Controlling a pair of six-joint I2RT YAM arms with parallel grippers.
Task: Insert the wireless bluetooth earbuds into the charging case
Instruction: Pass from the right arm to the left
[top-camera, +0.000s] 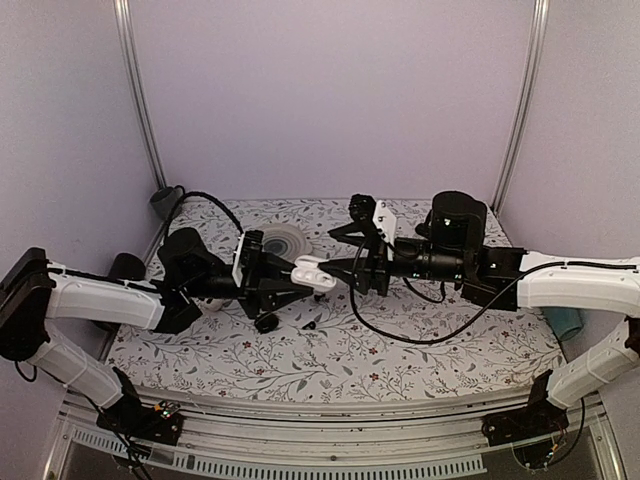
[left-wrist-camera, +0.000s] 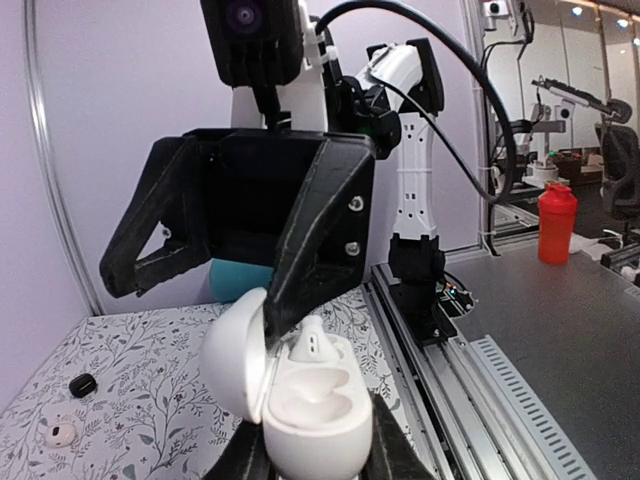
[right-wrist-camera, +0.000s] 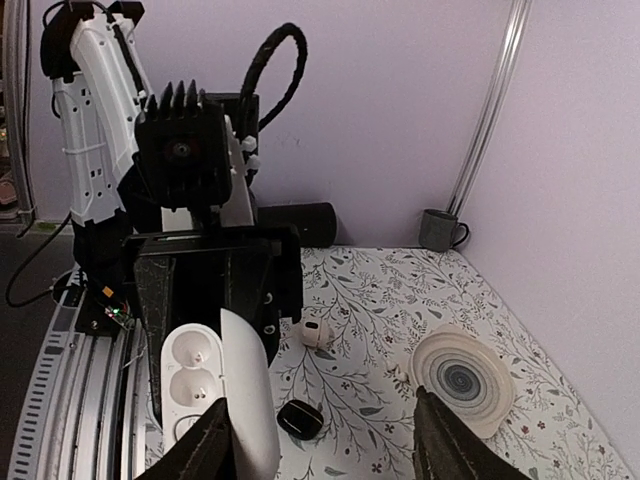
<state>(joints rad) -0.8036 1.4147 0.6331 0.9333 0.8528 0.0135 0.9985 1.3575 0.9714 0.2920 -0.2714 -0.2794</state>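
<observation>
Left wrist view showed left tool (left-wrist-camera: 318, 455) clamped on the open case (left-wrist-camera: 305, 415), one earbud (left-wrist-camera: 312, 340) apparently seated. Right tool (left-wrist-camera: 205, 285) stood spread. Next move likely required grasping the second earbud (left-wrist-camera: 60, 433).

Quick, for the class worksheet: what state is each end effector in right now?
Left end effector: closed on the open charging case.
Right end effector: open, holding nothing.
</observation>
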